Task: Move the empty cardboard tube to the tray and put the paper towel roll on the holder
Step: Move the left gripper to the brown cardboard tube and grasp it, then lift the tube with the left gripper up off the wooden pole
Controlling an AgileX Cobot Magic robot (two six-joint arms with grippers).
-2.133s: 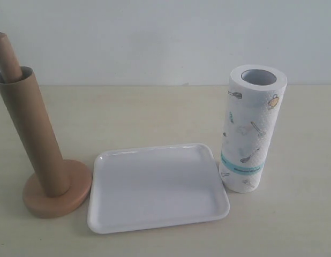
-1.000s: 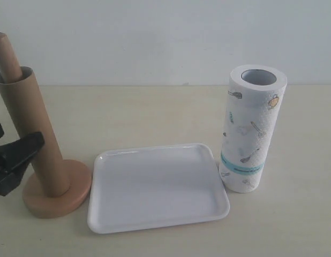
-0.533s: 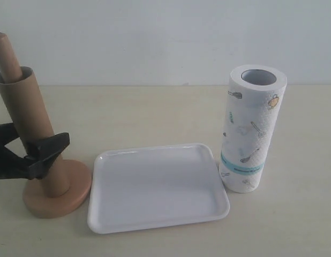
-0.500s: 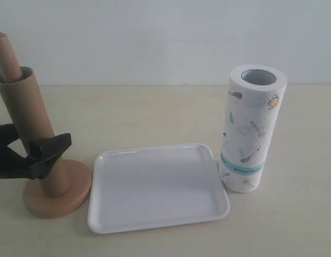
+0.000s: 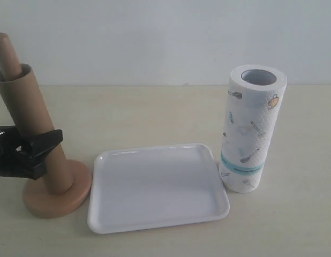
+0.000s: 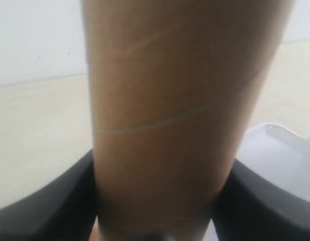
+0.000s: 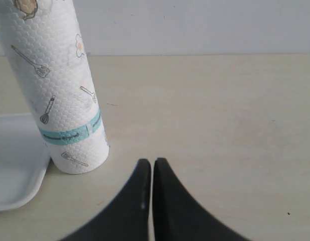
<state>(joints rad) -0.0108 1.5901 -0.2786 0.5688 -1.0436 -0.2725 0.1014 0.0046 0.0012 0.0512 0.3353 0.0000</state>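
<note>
Clamping the empty cardboard tube (image 5: 23, 104) below mid-height, left hand (image 5: 39, 150) grips it sleeved over the holder (image 5: 61, 195) post; likely light, hollow, crushable, so squeeze gently; right hand (image 7: 151, 163) closed.

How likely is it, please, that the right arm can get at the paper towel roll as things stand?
Probably yes. Only bare tabletop lies between the shut right gripper and the upright paper towel roll; the tray lies beyond the roll. The jaws would have to open first.
</note>
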